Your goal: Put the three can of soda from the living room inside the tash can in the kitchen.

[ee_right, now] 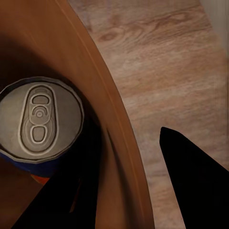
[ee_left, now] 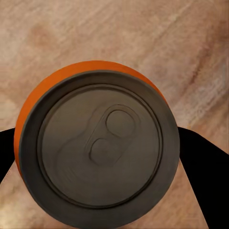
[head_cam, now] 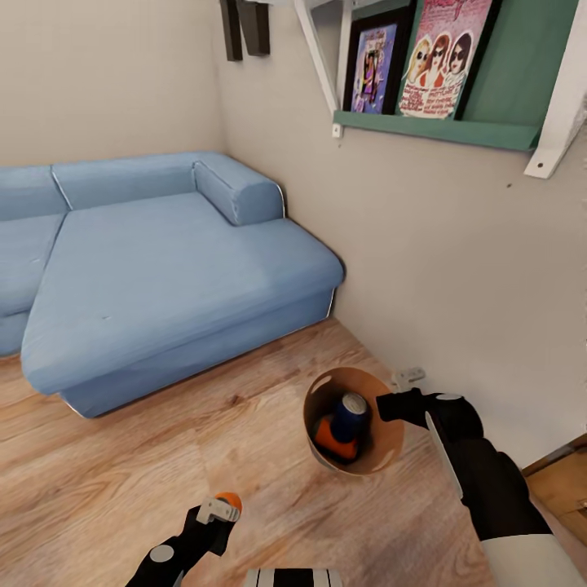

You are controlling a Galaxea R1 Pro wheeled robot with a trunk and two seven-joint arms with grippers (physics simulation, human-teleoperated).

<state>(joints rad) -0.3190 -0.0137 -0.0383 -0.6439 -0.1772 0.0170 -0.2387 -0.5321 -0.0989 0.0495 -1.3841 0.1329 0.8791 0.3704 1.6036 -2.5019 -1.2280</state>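
Note:
My right gripper [head_cam: 393, 405] is shut on the rim of the tash can [head_cam: 383, 456], a round bucket with a copper-brown inside, held over the wood floor near the wall. In the right wrist view one finger sits inside the rim [ee_right: 109, 124] and the other outside. A dark blue can of soda [head_cam: 352, 412] [ee_right: 40, 119] stands in the bucket, and an orange can [head_cam: 330, 436] lies beneath it. My left gripper [head_cam: 218, 512] is shut on another orange can [head_cam: 228, 499], whose grey top [ee_left: 98, 143] faces the wrist camera with dark fingers on both sides.
A blue L-shaped sofa [head_cam: 163, 269] fills the left and middle. A pale wall [head_cam: 456, 269] runs along the right, carrying a green shelf [head_cam: 440, 130] with pictures. Light wood plank floor [head_cam: 122, 489] lies between the sofa and me.

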